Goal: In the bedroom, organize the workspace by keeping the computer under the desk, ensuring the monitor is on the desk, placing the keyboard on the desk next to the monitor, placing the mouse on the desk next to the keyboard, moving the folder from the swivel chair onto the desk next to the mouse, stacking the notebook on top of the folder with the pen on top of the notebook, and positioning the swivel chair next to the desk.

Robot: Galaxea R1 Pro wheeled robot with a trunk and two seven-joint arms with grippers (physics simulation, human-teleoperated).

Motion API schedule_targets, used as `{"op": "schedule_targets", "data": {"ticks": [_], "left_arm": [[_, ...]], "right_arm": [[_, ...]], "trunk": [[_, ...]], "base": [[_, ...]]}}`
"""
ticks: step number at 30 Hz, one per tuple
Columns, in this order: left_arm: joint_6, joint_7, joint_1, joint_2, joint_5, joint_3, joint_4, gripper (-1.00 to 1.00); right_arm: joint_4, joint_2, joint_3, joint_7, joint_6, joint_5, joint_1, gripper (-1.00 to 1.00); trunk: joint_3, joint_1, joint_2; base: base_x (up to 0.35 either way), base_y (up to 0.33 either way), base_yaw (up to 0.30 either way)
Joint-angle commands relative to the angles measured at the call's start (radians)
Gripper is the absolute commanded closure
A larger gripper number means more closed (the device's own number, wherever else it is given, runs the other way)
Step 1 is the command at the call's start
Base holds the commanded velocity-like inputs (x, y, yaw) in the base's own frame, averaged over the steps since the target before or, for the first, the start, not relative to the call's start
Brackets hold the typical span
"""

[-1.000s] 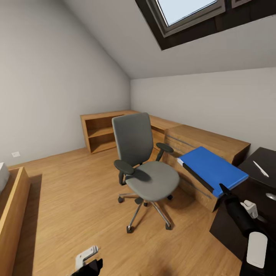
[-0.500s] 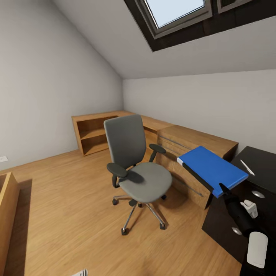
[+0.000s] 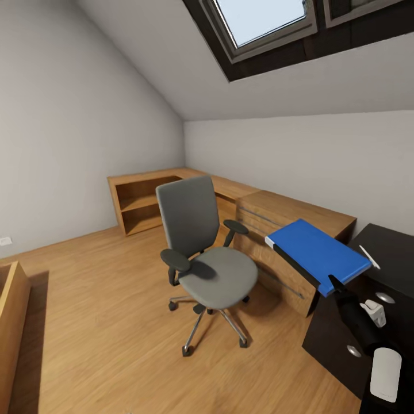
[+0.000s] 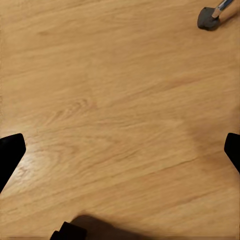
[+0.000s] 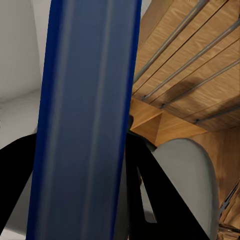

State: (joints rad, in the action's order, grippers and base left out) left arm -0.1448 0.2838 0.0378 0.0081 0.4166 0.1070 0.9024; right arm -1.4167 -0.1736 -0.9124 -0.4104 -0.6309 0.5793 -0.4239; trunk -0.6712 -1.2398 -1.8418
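My right gripper (image 3: 334,284) is shut on the near edge of the blue folder (image 3: 319,250), holding it flat in the air between the swivel chair (image 3: 202,247) and the black desk (image 3: 397,248). In the right wrist view the folder's blue edge (image 5: 82,125) runs between the black fingers (image 5: 150,175). The grey chair stands on the wood floor with a bare seat. A thin white pen (image 3: 368,257) lies on the desk top. My left gripper (image 4: 120,150) hangs open over bare floor. Computer, monitor, keyboard, mouse and notebook are out of view.
A low oak shelf-and-drawer unit (image 3: 287,211) runs along the back wall behind the chair and folder. The desk front has round knobs (image 3: 384,298). An oak bed frame (image 3: 11,310) sits at the left. A chair castor (image 4: 207,17) is near my left hand.
The camera has swung, so the chair and oak unit sit further left in the picture. The folder stays in my right gripper, now closer to the desk edge.
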Motion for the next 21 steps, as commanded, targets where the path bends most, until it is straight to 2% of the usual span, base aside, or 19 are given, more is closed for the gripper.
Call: {"op": "schedule_targets", "data": {"ticks": [1, 4, 7, 18, 21], "left_arm": [[-0.004, 0.008, 0.000, 0.000, 0.007, 0.003, 0.001, -1.00], [-0.004, 0.008, 0.000, -0.001, 0.007, 0.003, -0.001, -1.00], [-0.004, 0.008, 0.000, -0.009, 0.006, 0.004, -0.010, -1.00], [-0.003, 0.009, 0.001, -0.019, 0.005, 0.005, -0.028, -1.00], [-0.001, 0.009, 0.001, -0.019, 0.005, 0.005, -0.029, -1.00]], "right_arm": [[-0.001, -0.001, -0.003, -0.002, -0.010, 0.005, -0.001, 1.00], [-0.001, -0.001, -0.003, -0.002, -0.022, 0.030, -0.001, 1.00], [-0.006, -0.001, -0.004, -0.003, -0.031, 0.077, -0.001, 1.00], [-0.008, -0.001, -0.005, 0.000, -0.031, 0.085, 0.002, 1.00], [-0.007, -0.001, -0.006, 0.002, -0.027, 0.084, 0.002, 1.00]], "trunk": [[0.002, 0.004, 0.007], [0.012, 0.015, 0.028], [0.021, 0.027, 0.049], [0.056, 0.069, 0.126], [0.065, 0.081, 0.147]], "base": [[0.000, 0.000, 0.000], [0.000, 0.000, 0.000], [0.000, 0.000, 0.000], [0.000, 0.000, -0.001], [0.000, 0.000, -0.122]]}}
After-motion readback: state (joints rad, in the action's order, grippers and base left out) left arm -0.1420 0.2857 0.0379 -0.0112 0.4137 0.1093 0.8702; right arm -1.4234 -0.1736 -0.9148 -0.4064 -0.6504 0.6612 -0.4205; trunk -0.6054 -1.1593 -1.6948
